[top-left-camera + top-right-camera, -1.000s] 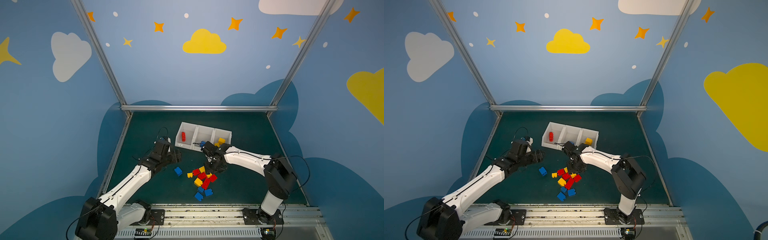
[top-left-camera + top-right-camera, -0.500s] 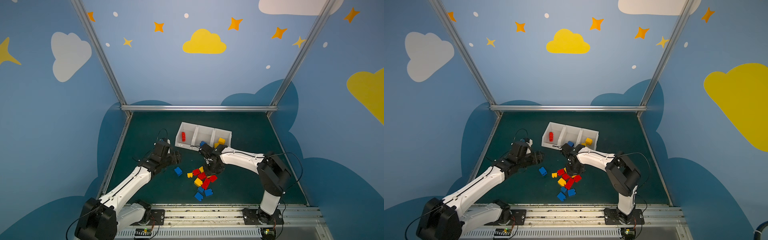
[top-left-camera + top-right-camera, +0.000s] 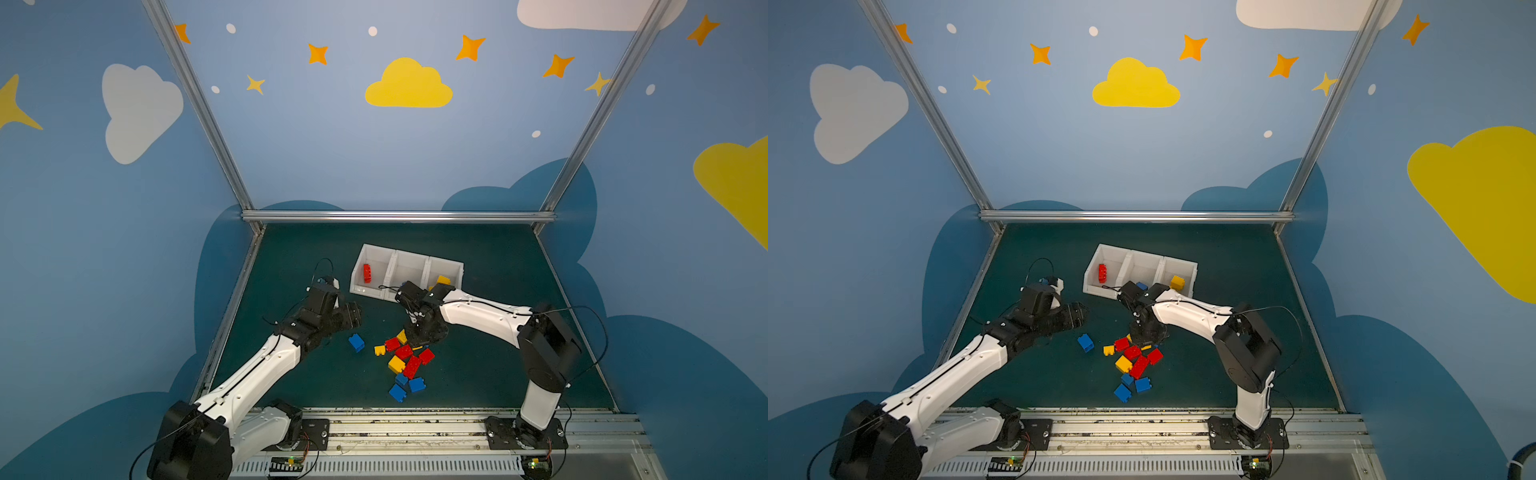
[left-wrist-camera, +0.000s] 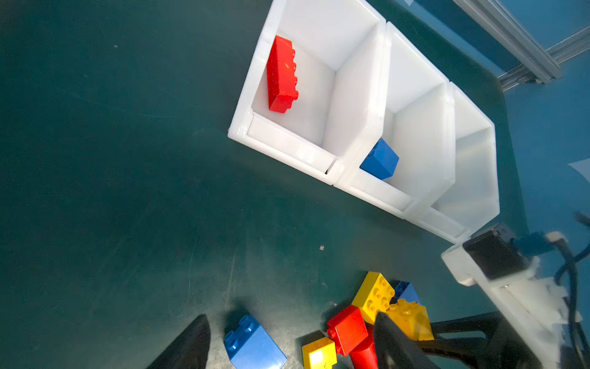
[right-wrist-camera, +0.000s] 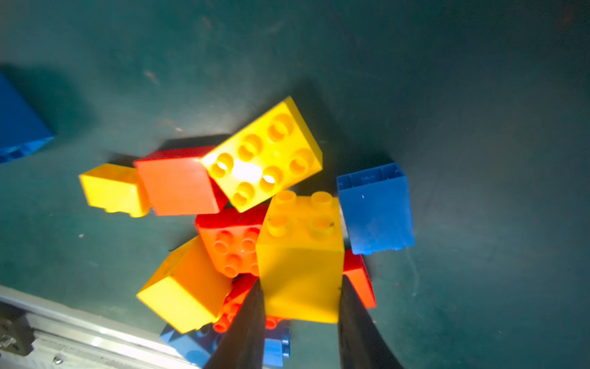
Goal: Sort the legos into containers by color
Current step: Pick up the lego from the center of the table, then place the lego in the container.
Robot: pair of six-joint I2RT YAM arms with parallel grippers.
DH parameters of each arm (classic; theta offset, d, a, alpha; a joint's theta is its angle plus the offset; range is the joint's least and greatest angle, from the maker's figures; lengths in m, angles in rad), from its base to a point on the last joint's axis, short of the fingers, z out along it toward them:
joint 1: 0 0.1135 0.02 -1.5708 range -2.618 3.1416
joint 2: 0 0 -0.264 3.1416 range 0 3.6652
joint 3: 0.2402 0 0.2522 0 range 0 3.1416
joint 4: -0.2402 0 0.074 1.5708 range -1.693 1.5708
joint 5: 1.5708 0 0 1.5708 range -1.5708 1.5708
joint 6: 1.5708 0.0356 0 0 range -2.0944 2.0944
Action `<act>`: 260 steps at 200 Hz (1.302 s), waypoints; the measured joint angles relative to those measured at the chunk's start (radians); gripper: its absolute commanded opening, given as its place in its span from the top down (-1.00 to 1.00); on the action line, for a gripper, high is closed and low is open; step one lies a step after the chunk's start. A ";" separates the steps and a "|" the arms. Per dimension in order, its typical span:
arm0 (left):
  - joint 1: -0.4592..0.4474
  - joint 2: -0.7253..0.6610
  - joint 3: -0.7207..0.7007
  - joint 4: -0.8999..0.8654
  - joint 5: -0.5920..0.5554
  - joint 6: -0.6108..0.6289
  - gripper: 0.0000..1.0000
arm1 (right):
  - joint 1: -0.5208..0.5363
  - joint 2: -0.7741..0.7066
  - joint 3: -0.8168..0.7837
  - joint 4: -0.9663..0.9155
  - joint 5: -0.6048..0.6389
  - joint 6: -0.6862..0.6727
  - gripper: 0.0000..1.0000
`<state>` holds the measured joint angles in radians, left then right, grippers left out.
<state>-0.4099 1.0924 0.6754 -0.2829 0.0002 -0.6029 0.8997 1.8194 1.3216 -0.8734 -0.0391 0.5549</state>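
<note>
Yellow lego sits at edge of pile on table, R hand clenched on its sides; can't tell if lifted. Bins hold 1 red, 1 blue in mid, 1 yellow, each in own slot. Abt a dozen still loose, incl. lone blue near released L hand. Early days, most sorting left.

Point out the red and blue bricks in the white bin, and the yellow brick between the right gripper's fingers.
red brick (image 4: 281, 76), left wrist view, broad face
blue brick (image 4: 380, 159), left wrist view, flat face
yellow brick (image 5: 300, 271), right wrist view, smooth side face
</note>
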 measured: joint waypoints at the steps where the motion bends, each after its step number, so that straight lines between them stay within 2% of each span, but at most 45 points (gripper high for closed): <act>1: 0.000 -0.001 0.000 0.000 0.000 0.000 -0.61 | 0.000 0.000 0.002 -0.001 0.000 -0.001 0.42; 35: 0.000 -0.020 -0.001 -0.011 -0.002 0.000 -0.61 | -0.047 -0.043 0.108 -0.055 0.014 -0.062 0.42; 83: 0.000 -0.071 -0.031 -0.029 -0.017 0.000 -0.61 | -0.224 -0.049 0.309 -0.120 0.047 -0.174 0.42; 138: 0.002 -0.089 -0.041 -0.051 -0.018 0.000 -0.61 | -0.357 0.135 0.492 -0.163 0.073 -0.273 0.42; 183: 0.002 -0.109 -0.044 -0.063 -0.016 -0.003 -0.61 | -0.408 0.238 0.539 -0.196 0.073 -0.303 0.39; 195: 0.002 -0.109 -0.044 -0.065 -0.015 -0.004 -0.61 | -0.415 0.238 0.545 -0.201 0.073 -0.306 0.29; 212: 0.002 -0.109 -0.044 -0.068 -0.014 -0.004 -0.61 | -0.424 0.237 0.549 -0.203 0.076 -0.309 -0.06; 225: 0.002 -0.109 -0.044 -0.068 -0.011 -0.004 -0.60 | -0.427 0.237 0.549 -0.207 0.080 -0.312 -0.20; 260: 0.002 -0.106 -0.044 -0.068 0.000 -0.003 -0.61 | -0.427 0.235 0.550 -0.213 0.087 -0.317 -0.35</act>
<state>-0.4076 0.9863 0.6315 -0.3504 0.0002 -0.6064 0.4728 2.0544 1.8713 -1.0863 0.0475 0.2382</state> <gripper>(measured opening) 0.803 0.664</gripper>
